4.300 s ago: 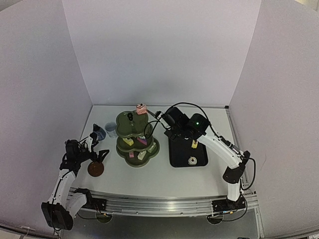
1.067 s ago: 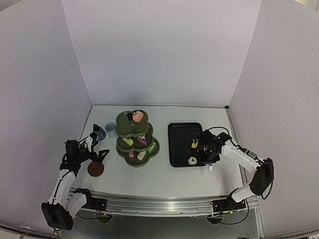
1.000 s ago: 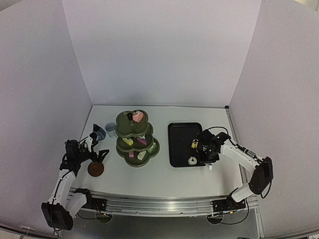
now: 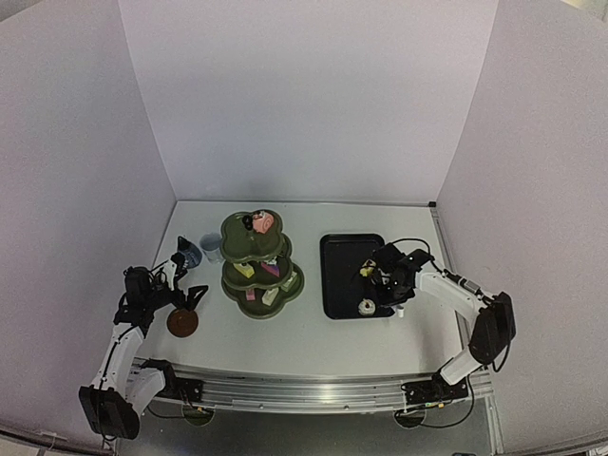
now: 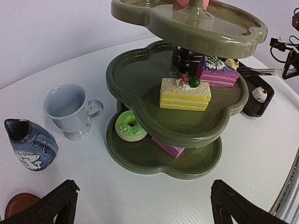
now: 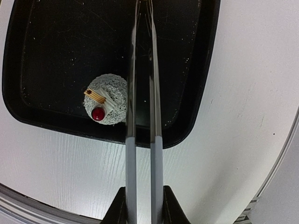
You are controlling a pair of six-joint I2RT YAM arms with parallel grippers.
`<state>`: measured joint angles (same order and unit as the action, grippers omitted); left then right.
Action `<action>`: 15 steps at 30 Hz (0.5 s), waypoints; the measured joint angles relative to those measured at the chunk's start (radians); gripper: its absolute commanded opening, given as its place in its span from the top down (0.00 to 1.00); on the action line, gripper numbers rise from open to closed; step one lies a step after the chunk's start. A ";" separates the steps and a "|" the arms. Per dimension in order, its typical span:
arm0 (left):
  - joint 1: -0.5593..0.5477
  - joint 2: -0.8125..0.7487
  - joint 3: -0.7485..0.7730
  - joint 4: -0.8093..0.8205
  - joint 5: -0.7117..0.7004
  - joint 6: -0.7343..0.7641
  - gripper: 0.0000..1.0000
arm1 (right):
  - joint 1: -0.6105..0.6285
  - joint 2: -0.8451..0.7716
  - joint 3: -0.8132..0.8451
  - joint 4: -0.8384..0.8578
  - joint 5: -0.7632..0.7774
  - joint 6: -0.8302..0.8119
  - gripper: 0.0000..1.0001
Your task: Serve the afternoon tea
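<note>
The dark green three-tier stand (image 4: 249, 249) stands left of centre, with a pink pastry (image 4: 265, 222) on its top tier. In the left wrist view the stand (image 5: 140, 88) holds a yellow cake (image 5: 185, 93), a pink-purple cake (image 5: 217, 73), a green donut (image 5: 127, 126) and a pink slice (image 5: 168, 147). The white cup (image 4: 211, 247) and blue jug (image 4: 189, 254) sit left of it. My left gripper (image 4: 186, 277) is open and empty, facing the stand. My right gripper (image 4: 391, 277) is shut on metal tongs (image 6: 143, 116) over the black tray (image 6: 56, 56), just right of a white cherry-topped pastry (image 6: 106, 99).
A small yellow pastry (image 4: 367, 273) lies on the tray (image 4: 337, 252) by the tongs. A brown coaster (image 4: 182, 323) lies near my left gripper. White walls enclose the table on three sides. A metal rail runs along the near edge.
The right arm has left the stand's top tier, where the pink pastry now lies, and come back over the tray. Over the last second it shifted slightly farther onto the tray. The left arm is still.
</note>
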<state>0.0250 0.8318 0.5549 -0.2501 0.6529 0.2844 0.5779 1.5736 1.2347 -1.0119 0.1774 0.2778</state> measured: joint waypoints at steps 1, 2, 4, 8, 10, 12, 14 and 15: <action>0.000 0.000 0.000 0.000 0.000 0.000 0.00 | -0.001 0.002 0.000 0.002 0.003 -0.004 0.87; 0.000 0.000 0.000 0.000 0.000 0.000 0.00 | -0.002 0.004 0.000 0.004 0.005 -0.008 0.87; 0.000 0.000 0.000 0.000 0.000 0.000 0.00 | -0.002 0.010 0.003 0.008 0.008 -0.014 0.86; 0.000 0.000 0.000 0.000 0.000 0.000 0.00 | -0.006 0.023 0.012 0.017 0.008 -0.018 0.81; 0.000 -0.001 0.000 0.000 0.000 0.000 0.00 | -0.006 0.027 0.015 0.020 0.009 -0.019 0.83; 0.000 -0.001 0.000 0.000 0.000 0.001 0.00 | -0.007 0.028 0.015 0.021 0.010 -0.020 0.89; 0.000 -0.001 0.000 0.000 0.000 0.001 0.00 | -0.007 0.028 0.016 0.024 0.011 -0.018 0.95; 0.000 -0.001 0.000 0.000 0.000 0.001 0.00 | -0.007 0.028 0.016 0.024 0.013 -0.023 0.97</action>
<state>0.0250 0.8310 0.5549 -0.2504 0.6525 0.2851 0.5709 1.6016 1.2504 -0.9878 0.1902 0.2553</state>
